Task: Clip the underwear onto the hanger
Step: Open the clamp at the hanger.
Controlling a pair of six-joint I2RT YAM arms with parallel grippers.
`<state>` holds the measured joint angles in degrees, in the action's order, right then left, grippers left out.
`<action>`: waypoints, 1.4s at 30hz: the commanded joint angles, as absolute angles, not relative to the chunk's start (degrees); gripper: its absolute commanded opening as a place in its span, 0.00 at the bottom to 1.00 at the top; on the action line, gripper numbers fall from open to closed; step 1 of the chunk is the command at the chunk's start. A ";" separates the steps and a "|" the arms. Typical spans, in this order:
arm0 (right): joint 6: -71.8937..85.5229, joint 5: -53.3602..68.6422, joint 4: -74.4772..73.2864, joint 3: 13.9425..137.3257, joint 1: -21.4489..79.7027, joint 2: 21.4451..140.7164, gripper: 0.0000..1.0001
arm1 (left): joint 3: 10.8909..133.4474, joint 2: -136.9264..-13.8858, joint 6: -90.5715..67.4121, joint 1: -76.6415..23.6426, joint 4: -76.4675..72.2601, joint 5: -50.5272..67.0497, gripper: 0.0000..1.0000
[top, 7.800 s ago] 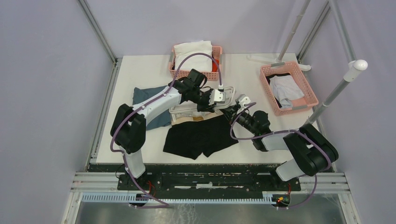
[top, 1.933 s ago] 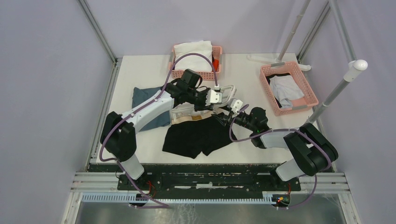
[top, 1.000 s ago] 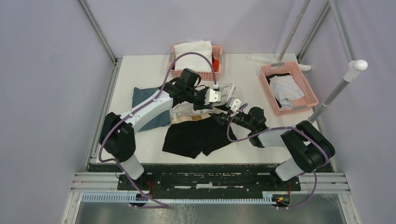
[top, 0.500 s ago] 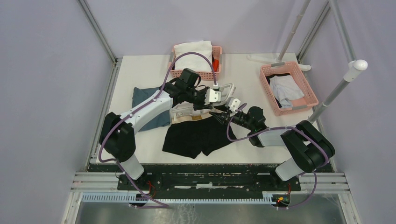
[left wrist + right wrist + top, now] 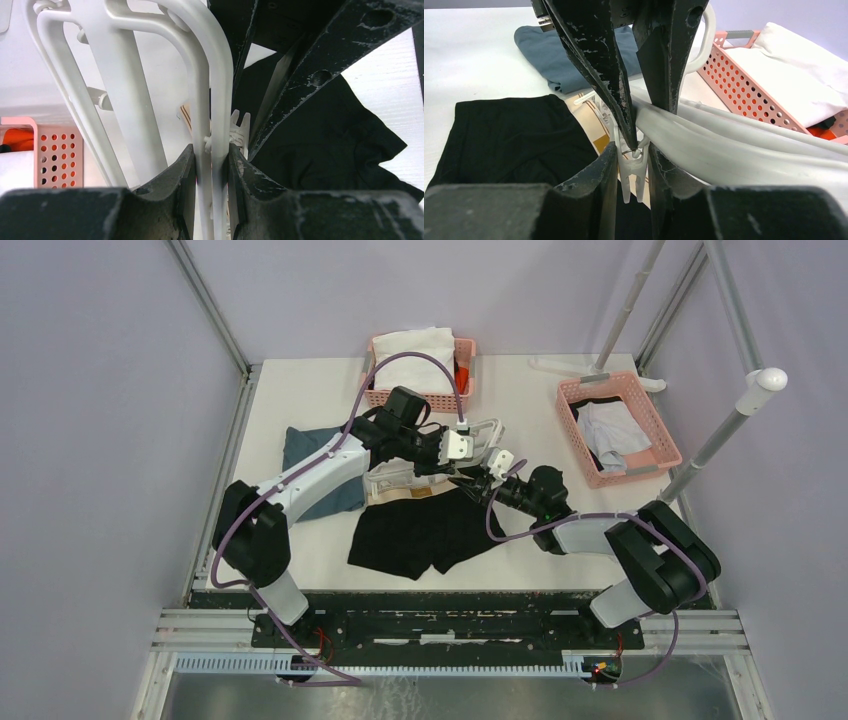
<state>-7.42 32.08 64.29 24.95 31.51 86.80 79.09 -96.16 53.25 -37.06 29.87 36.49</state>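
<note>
The hanger [image 5: 127, 100] is showing smooth, slightly glossy white plastic. The underwear [image 5: 420, 535] is looking like soft, matt black cloth.

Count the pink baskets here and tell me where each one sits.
2. One basket sits at the far edge, near the middle, holding white cloth. The other basket sits at the far right, holding pale clothes. No others show.
</note>
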 commanded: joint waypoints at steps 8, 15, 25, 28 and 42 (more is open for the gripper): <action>-9.05 33.22 62.09 27.49 32.17 84.96 0.13 | 81.35 -92.12 51.91 -38.14 24.79 41.25 0.49; -8.57 32.17 61.90 27.68 32.23 85.48 0.11 | 81.07 -90.29 50.41 -38.14 23.18 41.54 0.58; -2.77 28.39 59.53 29.30 32.23 86.84 0.09 | 72.52 -81.48 24.35 -37.86 1.45 28.24 0.58; -0.06 28.81 57.79 30.17 32.37 87.39 0.09 | 60.43 -73.99 5.47 -37.84 -13.08 18.47 0.58; 13.73 14.43 36.38 33.77 37.08 83.11 0.11 | 20.88 -59.80 -26.89 -41.11 -36.59 -0.93 0.57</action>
<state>6.83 19.38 40.47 31.07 35.46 85.19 25.06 -60.55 -16.84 -39.11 -26.33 5.91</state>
